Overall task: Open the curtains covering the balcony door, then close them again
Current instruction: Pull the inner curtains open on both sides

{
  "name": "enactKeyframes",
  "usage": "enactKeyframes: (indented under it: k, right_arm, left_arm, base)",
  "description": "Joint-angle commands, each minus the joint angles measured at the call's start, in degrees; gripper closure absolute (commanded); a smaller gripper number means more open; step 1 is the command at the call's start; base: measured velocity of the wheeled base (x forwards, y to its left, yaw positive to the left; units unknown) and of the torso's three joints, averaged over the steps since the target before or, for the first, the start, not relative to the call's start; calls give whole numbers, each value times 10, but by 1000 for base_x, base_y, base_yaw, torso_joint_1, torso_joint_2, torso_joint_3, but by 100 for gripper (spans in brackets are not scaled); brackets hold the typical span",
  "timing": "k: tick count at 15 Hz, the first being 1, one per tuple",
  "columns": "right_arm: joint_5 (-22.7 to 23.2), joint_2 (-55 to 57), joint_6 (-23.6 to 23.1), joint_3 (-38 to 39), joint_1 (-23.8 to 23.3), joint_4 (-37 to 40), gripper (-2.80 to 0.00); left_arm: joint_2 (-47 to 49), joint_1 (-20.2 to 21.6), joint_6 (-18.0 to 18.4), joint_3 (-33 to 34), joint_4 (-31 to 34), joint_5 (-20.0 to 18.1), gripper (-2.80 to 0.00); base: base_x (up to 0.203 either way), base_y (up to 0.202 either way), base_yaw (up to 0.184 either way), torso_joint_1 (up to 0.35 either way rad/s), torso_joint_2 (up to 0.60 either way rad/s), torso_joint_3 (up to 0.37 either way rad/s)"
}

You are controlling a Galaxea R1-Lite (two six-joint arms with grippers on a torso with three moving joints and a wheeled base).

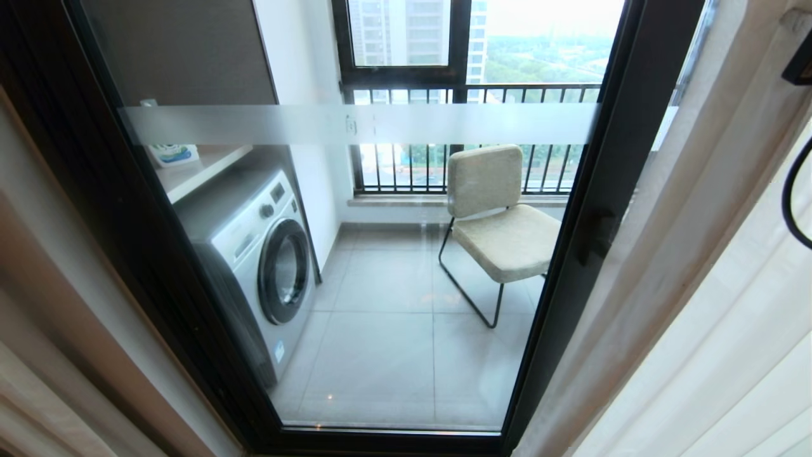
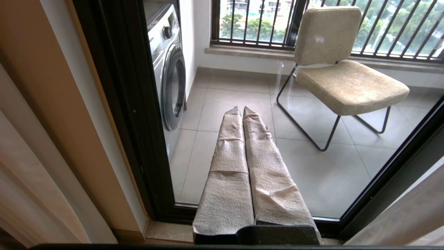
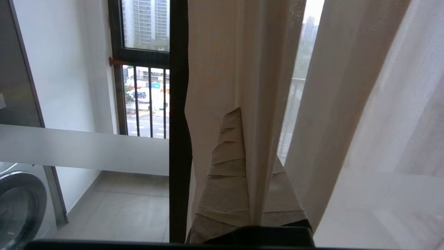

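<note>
— How many things behind the balcony door (image 1: pixel 609 209)?

— One washing machine (image 1: pixel 254 254) and one chair (image 1: pixel 501 216) on the grey tiled balcony floor (image 1: pixel 393 343); curtains (image 1: pixel 691 266) gathered right of the door frame.

— And the wrist views?

— The right gripper (image 3: pixel 253 146) is clamped on a cream curtain fold beside the frame. The left gripper (image 2: pixel 241 111), jaws together and empty, points at the glass.

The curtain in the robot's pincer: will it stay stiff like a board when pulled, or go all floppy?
Probably floppy. The cream curtain hangs in soft folds and bends around the right pincer, which is shut on a pleat. It looks thick and woven, so it is likely heavier than the see-through sheer beside it. It should slide sideways, swaying below.
</note>
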Motion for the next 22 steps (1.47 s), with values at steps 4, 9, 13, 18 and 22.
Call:
enactKeyframes:
  k: [4,9,13,18,22]
  right_arm:
    - [-1,0,0,-1,-17,2,0]
    - [-19,-1,0,0,-16,3,0]
    - [-19,0,-1,0,-17,3,0]
    - [-18,0,-1,-1,-16,2,0]
    - [-18,0,-1,5,-16,0,0]
  left_arm:
    - [1,0,0,0,0,0,0]
    - [0,0,0,0,0,0,0]
    - [1,0,0,0,0,0,0]
    - [0,0,0,0,0,0,0]
    - [1,0,-1,0,0,1,0]
  base:
    - [0,0,0,0,0,0]
    - [0,0,0,0,0,0]
    - [0,0,0,0,0,0]
    - [0,0,0,0,0,0]
    - [0,0,0,0,0,0]
